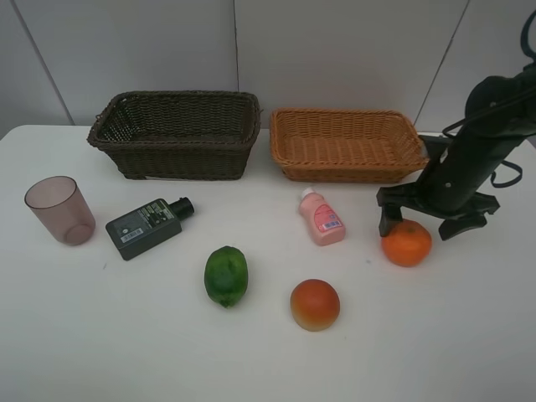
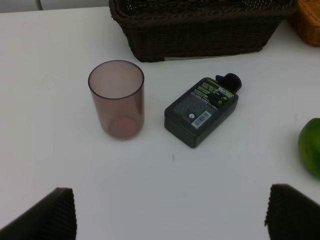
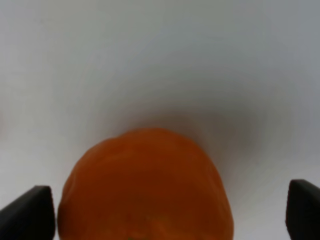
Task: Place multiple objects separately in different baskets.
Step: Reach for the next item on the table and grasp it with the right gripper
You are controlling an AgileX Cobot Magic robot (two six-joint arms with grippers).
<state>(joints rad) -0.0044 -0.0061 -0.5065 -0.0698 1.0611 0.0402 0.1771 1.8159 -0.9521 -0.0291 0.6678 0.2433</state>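
Straddling the orange tangerine (image 1: 407,244), the right gripper (image 1: 417,228) has its jaws spread wide, one finger on each side of the fruit. From the right wrist camera only the two dark fingertips (image 3: 29,214) show, cut off at the corners. The tangerine is blurred there and loses its near side at the frame edge. One tip sits just beside its skin, but whether they touch cannot be told. The fruit rests on the white table (image 1: 469,335), in front of the light orange-tan basket (image 1: 343,172) and outside it.

The left gripper (image 2: 170,215) is also wide open, with nothing between its jaws. It shows only as two ribbed pads in the left wrist view, and the high camera does not catch it at all. Ahead of it the translucent mauve cup (image 2: 117,99) stands upright, and the flat dark-green bottle (image 2: 201,111) lies on its back just beside it, its label too small to read. The green lime-like fruit (image 1: 226,275) is cut by that view's edge.

Between the two groups the small pink bottle (image 1: 322,218) lies flat, with the red-orange round fruit (image 1: 315,304) nearer the camera. The dark-brown basket (image 1: 180,155) stands beside the tan one, its floor largely hidden by its front wall.
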